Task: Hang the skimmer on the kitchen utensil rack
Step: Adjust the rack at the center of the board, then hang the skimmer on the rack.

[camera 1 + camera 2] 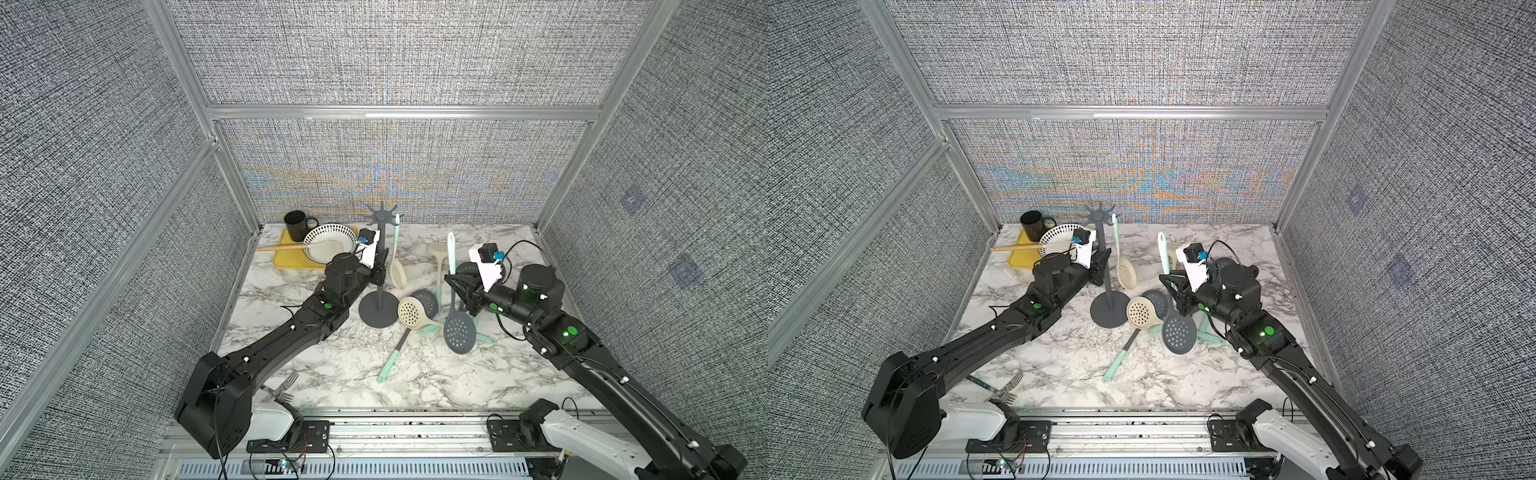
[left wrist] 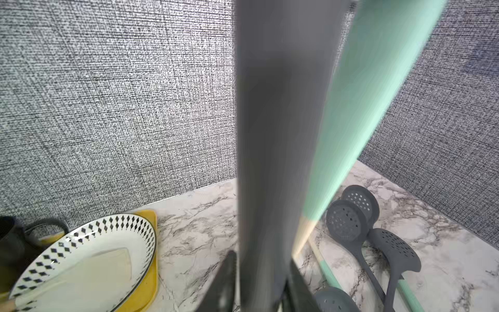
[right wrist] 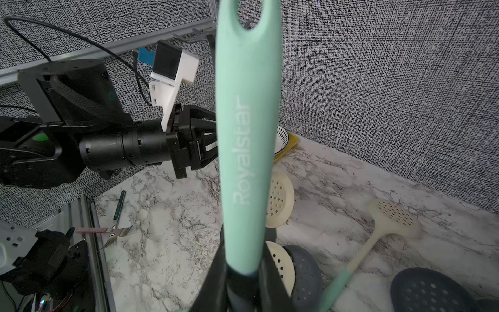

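Skimmer clamped in right claw; left claw flanking blurred rack pole, grip unclear

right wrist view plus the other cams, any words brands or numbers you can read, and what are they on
"Royalstar": pale lettering along the mint handle of the grey skimmer held in the right gripper.
No other word, number or sign can be read in any view.

Even light; kitchen utensil rack blurry.
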You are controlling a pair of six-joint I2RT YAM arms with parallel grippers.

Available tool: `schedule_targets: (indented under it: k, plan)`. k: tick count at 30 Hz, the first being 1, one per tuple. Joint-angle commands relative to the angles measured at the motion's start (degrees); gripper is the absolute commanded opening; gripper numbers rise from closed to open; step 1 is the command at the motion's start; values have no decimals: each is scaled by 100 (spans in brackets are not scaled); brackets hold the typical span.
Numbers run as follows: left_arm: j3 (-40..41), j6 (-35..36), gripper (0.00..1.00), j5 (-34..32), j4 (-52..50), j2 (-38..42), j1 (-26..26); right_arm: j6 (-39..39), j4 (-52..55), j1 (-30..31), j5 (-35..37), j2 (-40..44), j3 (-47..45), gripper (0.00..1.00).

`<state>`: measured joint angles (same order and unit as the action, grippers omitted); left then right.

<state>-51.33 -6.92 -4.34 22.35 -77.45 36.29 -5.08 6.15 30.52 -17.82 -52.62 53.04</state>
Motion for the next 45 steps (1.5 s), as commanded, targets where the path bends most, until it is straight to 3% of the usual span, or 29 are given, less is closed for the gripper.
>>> schedule_targets:
  k: [1,4,9,15,17,21,26,29,36,45]
  plan:
    - [27,-230,68,-8,141,29,9,-37,-255,6,7,15,-4,0]
    - [1,-262,88,101,80,46,5,-69,-272,4,47,11,2,0]
    - [110,-304,99,256,-219,362,9,-292,-424,50,284,1,-12,0]
    - [589,-405,99,166,-795,1264,-23,-155,-433,791,1273,-282,124,0]
    - [681,-468,99,402,-957,1466,-107,-18,-414,928,1328,-488,264,0]
    - [796,-748,95,1464,-959,1520,-440,339,-455,963,1091,-989,582,0]
    - [809,-905,92,2164,-539,1303,-704,677,-320,771,644,-1675,1126,0]
    - [726,-912,88,2302,-413,1115,-810,798,-214,545,95,-2050,1487,0]
    - [524,-902,83,2438,-327,890,-920,942,-114,507,-293,-2340,1842,0]
    - [305,-897,80,2661,-328,585,-928,922,-20,507,-283,-2402,1833,0]
